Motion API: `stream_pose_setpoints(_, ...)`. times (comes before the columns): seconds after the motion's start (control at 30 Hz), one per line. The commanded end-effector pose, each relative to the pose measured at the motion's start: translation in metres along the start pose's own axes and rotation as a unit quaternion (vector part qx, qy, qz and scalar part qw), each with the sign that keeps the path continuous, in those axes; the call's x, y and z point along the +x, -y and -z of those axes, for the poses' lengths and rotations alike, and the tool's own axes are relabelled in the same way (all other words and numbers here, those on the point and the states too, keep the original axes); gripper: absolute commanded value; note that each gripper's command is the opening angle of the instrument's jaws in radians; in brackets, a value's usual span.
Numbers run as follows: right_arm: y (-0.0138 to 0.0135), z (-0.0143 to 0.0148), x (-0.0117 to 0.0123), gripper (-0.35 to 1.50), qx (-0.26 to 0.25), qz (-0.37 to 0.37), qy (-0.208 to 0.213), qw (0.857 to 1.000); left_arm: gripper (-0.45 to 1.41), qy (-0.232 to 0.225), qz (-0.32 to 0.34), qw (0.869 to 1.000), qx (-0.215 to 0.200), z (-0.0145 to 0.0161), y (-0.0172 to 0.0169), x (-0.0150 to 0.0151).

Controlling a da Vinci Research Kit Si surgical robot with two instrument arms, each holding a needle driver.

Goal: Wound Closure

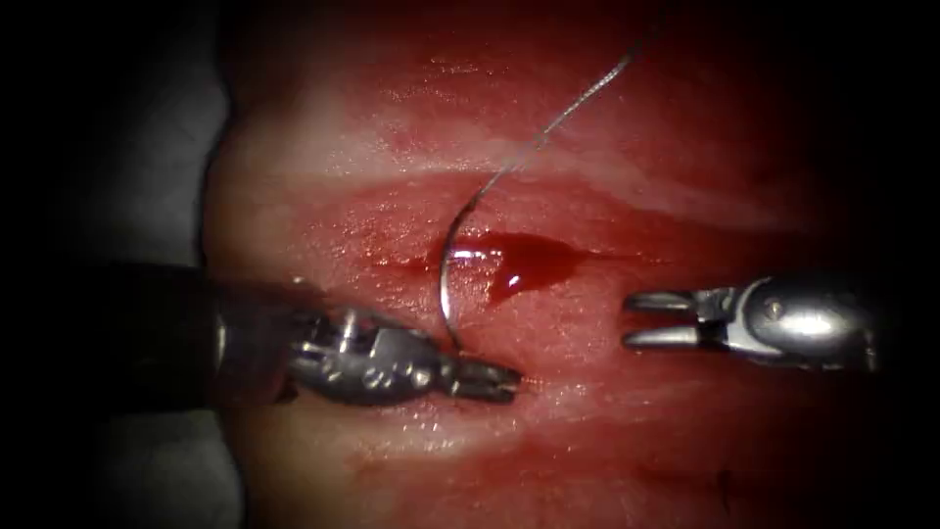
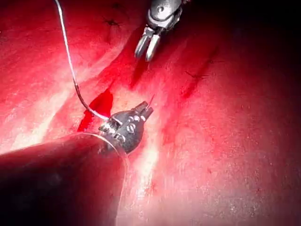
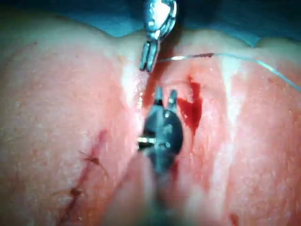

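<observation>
My left tool (image 1: 504, 377) has its jaws shut on the curved needle (image 1: 444, 279), gripping it near the pointed end. From the jaws the needle arcs up over the tissue (image 1: 627, 431) and past the left end of a red fluid pool (image 1: 524, 263); it does not look stuck in the tissue. The thread (image 1: 578, 103) leaves its upper end and runs up to the right. Right of the pool my right tool (image 1: 629, 319) hangs with its jaws open, holding nothing. The left wrist view has the left tool (image 2: 145, 111) on the needle (image 2: 84, 106) and the open right tool (image 2: 146, 51) beyond.
The cut (image 1: 578, 257) lies under the fluid pool, which shows again as a pool (image 3: 192, 110) beside the right tool's open jaws (image 3: 165, 96). Small dark marks (image 2: 112, 21) dot the tissue. Grey cloth (image 1: 147, 147) borders the tissue's left edge.
</observation>
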Motion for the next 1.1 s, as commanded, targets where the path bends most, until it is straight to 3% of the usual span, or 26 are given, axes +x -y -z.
stream_pose_setpoints(0.03,0.0003,-0.0006,-0.0009,0.01,0.001,-0.006,-0.005,1.0,-0.45,-0.002,0.002,1.0,-0.003,-0.001,-0.0007,-0.0002)
stream_pose_setpoints(0.27,-0.0028,-0.0013,0.0002,0.37,0.034,-0.081,-0.089,0.992,-0.45,-0.135,-0.025,0.99,0.011,0.0006,-0.0011,-0.0009)
stream_pose_setpoints(0.4,-0.0035,-0.0025,0.0009,0.37,0.052,-0.093,-0.107,0.989,-0.45,-0.176,-0.042,0.983,0.011,0.0001,-0.0008,-0.0008)
stream_pose_setpoints(0.5,-0.0034,-0.0036,0.0012,0.38,0.06,-0.101,-0.11,0.987,-0.45,-0.183,-0.048,0.982,0.008,-0.0003,-0.0007,-0.0006)
stream_pose_setpoints(0.8,-0.0032,-0.007,0.002,0.82,0.023,-0.126,-0.061,0.99,-0.45,-0.202,-0.071,0.977,0.0,-0.0008,-0.0009,0.0004)
stream_pose_setpoints(0.87,-0.0031,-0.0072,0.002,0.82,0.021,-0.129,-0.061,0.99,-0.45,-0.205,-0.077,0.976,0.0,-0.001,-0.0009,0.0008)
stream_pose_setpoints(0.97,-0.0027,-0.0078,0.002,0.6,0.025,-0.142,-0.062,0.988,-0.45,-0.209,-0.096,0.973,0.0,-0.0013,-0.0011,0.0015)
stream_pose_setpoints(1.1,-0.0022,-0.0087,0.0021,0.68,0.03,-0.153,-0.064,0.986,-0.45,-0.212,-0.107,0.971,0.0,-0.0014,-0.001,0.0021)
